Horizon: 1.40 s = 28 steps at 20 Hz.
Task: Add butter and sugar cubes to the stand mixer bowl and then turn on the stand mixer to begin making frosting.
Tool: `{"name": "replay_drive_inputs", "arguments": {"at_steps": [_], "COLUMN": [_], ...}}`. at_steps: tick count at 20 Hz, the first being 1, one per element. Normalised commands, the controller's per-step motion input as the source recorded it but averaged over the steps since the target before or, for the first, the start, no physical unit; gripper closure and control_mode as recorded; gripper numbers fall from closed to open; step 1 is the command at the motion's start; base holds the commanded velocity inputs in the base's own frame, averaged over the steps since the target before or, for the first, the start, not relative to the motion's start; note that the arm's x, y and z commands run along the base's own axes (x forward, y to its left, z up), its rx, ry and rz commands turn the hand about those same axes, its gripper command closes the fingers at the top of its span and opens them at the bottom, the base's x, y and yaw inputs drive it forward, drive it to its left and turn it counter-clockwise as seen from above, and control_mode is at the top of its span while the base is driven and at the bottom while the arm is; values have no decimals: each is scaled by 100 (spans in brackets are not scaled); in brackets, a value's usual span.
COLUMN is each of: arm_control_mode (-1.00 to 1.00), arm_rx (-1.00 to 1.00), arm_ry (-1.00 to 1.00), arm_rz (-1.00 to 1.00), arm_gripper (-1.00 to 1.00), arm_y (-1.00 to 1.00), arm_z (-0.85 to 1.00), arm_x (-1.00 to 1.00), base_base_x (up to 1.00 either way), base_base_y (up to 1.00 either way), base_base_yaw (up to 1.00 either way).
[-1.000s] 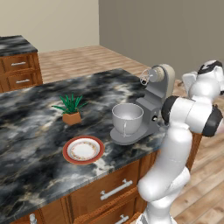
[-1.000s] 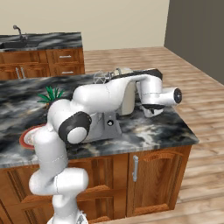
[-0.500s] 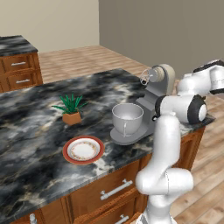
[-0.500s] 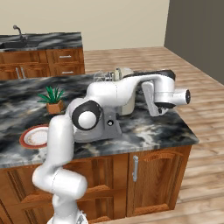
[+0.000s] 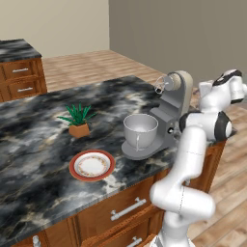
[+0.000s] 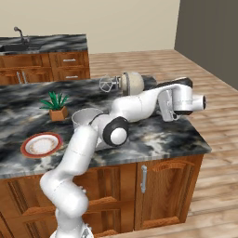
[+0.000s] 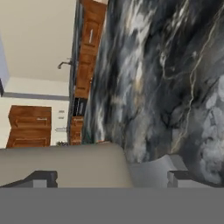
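The pale silvery-grey metal stand mixer bowl (image 5: 140,130) (image 6: 86,117) sits on the flat base of the grey stand mixer (image 5: 166,116) (image 6: 125,86), whose rounded beige head is tilted up with the wire whisk raised clear of the bowl rim. The mixer stands near the right end of the dark marbled stone worktop (image 5: 38,144) (image 6: 158,137) (image 7: 148,70). To the left of the bowl, near the front edge, lies a round red-rimmed patterned plate (image 5: 91,165) (image 6: 41,144); a small potted green plant (image 5: 77,120) (image 6: 56,104) stands just behind the plate, apart from it. Butter and sugar cubes cannot be made out.

The two-finger claw (image 6: 170,114) (image 7: 111,177) hangs behind the mixer head, over the right end of the worktop, released with its jaws spread wide and nothing gripped between them. In the hand view the beige head lies between the fingertips (image 7: 41,178). Bare worktop extends from the mixer to the right edge.
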Motion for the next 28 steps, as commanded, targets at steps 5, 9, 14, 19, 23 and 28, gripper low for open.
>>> {"name": "replay_drive_inputs", "arguments": {"at_steps": [5,9,14,19,23,28], "arm_control_mode": [-100,-100,-100,-100,-100,-100], "arm_rx": [-6,-11,-7,-6,-6,-17], "arm_ry": [0,0,0,0,-1,-1], "arm_rz": [0,0,0,0,0,0], "arm_gripper": [-100,-100,-100,-100,-100,-100], "arm_y": [50,76,59,64,86,100], "arm_z": [-7,0,0,1,24,23], "arm_x": [14,0,0,-11,-46,-73], "base_base_x": [0,0,0,0,0,0], "base_base_y": [0,0,0,0,0,0], "base_base_yaw": [0,0,0,0,0,0]}}
